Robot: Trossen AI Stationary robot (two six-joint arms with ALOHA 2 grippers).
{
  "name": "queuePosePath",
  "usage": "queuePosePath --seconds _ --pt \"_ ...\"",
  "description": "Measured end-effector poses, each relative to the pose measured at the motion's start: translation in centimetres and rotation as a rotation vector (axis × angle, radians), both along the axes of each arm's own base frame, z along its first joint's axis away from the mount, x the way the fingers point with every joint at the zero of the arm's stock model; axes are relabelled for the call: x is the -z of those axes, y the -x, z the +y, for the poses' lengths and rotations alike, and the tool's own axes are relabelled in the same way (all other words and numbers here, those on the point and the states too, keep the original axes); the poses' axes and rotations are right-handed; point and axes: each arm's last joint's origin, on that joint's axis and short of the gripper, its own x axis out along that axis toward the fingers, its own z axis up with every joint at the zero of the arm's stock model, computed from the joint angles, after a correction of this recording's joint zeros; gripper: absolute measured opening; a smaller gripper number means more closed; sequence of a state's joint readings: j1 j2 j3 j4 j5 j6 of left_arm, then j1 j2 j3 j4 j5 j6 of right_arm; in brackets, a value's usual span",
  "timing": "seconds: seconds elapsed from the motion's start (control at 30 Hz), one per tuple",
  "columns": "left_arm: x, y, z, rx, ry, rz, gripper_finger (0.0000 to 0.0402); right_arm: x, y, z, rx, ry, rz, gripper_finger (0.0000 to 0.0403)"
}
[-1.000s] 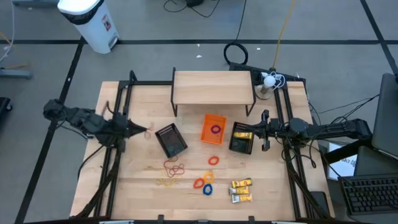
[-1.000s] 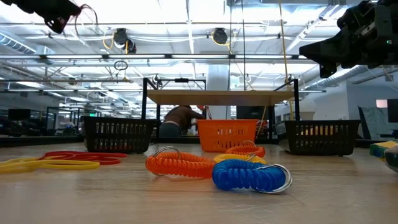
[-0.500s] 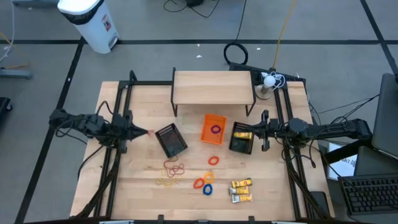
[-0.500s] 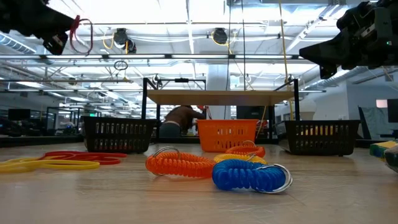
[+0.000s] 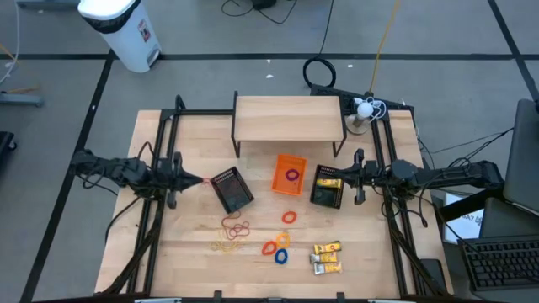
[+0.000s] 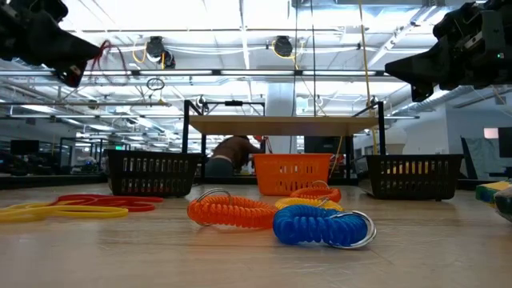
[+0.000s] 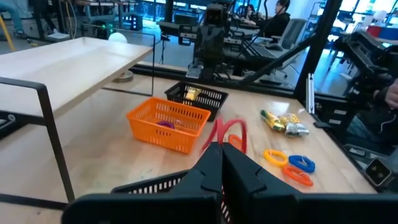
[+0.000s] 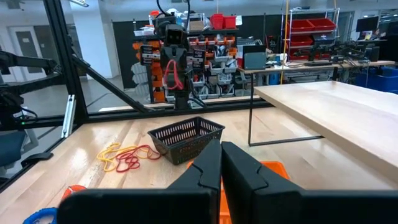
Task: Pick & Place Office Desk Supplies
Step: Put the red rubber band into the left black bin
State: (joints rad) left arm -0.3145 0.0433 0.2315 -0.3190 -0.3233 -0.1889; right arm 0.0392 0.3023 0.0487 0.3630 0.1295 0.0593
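Wooden table [image 5: 194,252], left gripper [image 5: 195,179] raised, clamping red rubber band [image 7: 225,132]

Right mesh bin [image 5: 327,187]: contents too small to identify from above, only a yellow glint. Orange bin [image 5: 289,175]: something purple-red inside, shape unclear. Yellow packets [image 6: 498,194] cut off by the low view's right edge. Yellow rubber bands [image 6: 48,212] cut by its left edge. Person [image 6: 232,154] behind the table mostly hidden by the bins. Left mesh bin [image 7: 168,184] largely blocked by the left gripper [image 7: 222,163] in the left wrist view. Blue ring [image 8: 42,216] cut off by the right wrist view's bottom edge.
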Motion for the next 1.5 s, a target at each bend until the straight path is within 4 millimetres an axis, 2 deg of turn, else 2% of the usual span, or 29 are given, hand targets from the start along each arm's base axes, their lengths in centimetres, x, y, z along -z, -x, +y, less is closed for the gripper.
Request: queuePosePath --seconds 0.2,0.33,0.43,0.53,0.7,0.83,0.93,1.03,1.23,1.5 --pt "1.1 -0.3 -0.1 0.002 -0.027 0.035 0.0000 0.0 0.0 0.0 0.000 0.000 -0.001 0.0004" --pt "0.7 -0.3 -0.1 -0.014 -0.025 -0.002 0.0000 0.0 0.0 0.0 0.000 0.000 -0.004 0.0004" --pt "-0.1 -0.3 0.4 -0.158 -0.014 0.007 0.0000 -0.1 0.0 0.0 0.000 -0.001 -0.012 0.0004" --pt "-0.5 -0.8 0.6 -0.257 -0.063 0.121 0.0000 -0.2 0.0 0.0 0.004 0.003 -0.022 0.0004" --pt "-1.8 -3.8 0.5 -0.283 -0.078 0.310 0.0000 -0.2 0.0 0.0 0.005 0.010 -0.021 0.0004" --pt "-1.8 -7.0 1.1 -0.317 -0.111 0.539 0.0000 -0.2 0.0 0.0 0.005 0.010 -0.021 0.0004" --pt "-0.9 -9.2 2.0 -0.332 -0.125 0.720 0.0000 -0.2 0.0 0.0 0.004 0.010 -0.018 0.0004" --pt "0.0 -11.2 2.9 -0.278 -0.121 0.828 0.0000 -0.1 0.0 0.0 0.003 0.011 -0.004 0.0004" --pt "1.0 -14.4 3.3 -0.160 -0.121 0.913 0.0000 0.1 0.0 0.0 0.002 0.012 0.016 0.0004" --pt "1.2 -16.8 1.0 -0.018 -0.138 0.941 0.0000 0.2 0.0 0.0 0.002 0.012 0.017 0.0004"
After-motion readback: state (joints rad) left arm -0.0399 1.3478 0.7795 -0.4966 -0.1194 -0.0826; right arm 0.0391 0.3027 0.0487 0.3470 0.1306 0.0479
